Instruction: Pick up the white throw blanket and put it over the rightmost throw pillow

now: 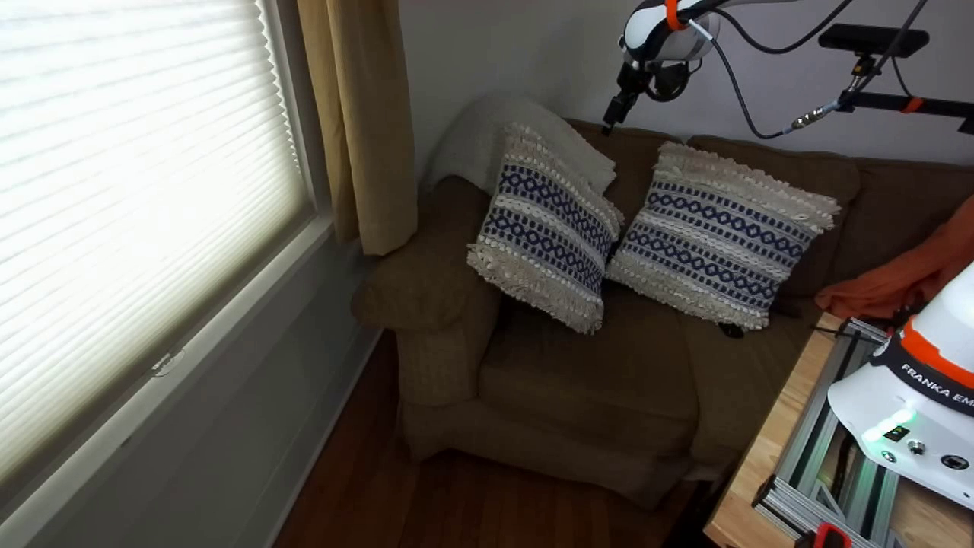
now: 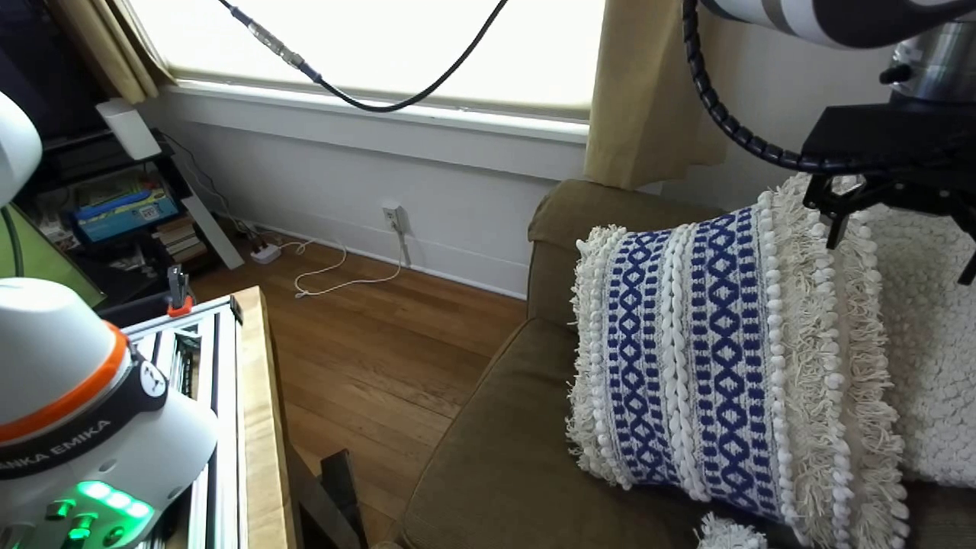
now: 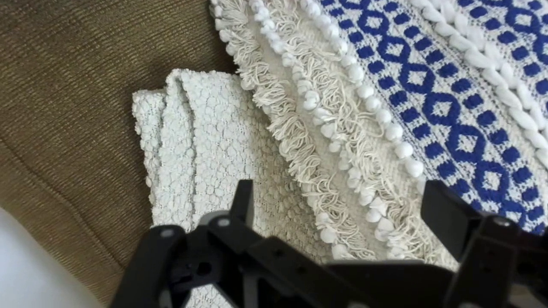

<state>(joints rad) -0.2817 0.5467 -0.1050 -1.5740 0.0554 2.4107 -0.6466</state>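
The white throw blanket [image 1: 475, 141] drapes over the sofa's corner behind a navy-and-white pillow [image 1: 544, 228]. In the wrist view the blanket [image 3: 218, 128] shows a folded edge beside the pillow's fringe [image 3: 295, 141]. It also shows behind that pillow [image 2: 701, 358] in an exterior view [image 2: 930, 366]. The rightmost pillow [image 1: 727, 236] leans on the sofa back; only a bit of fringe [image 2: 728, 534] shows at the bottom there. My gripper [image 3: 338, 201] is open and empty, above the blanket and pillow fringe, one finger over each. It shows in both exterior views [image 1: 609, 129] [image 2: 901, 255].
The brown sofa's armrest [image 1: 426, 281] stands beside a tan curtain [image 1: 373, 122] and the window. The wall rises behind the sofa. An orange cloth [image 1: 913, 266] lies at the right near the robot base [image 1: 905, 411]. A small black object [image 1: 730, 330] lies below the rightmost pillow.
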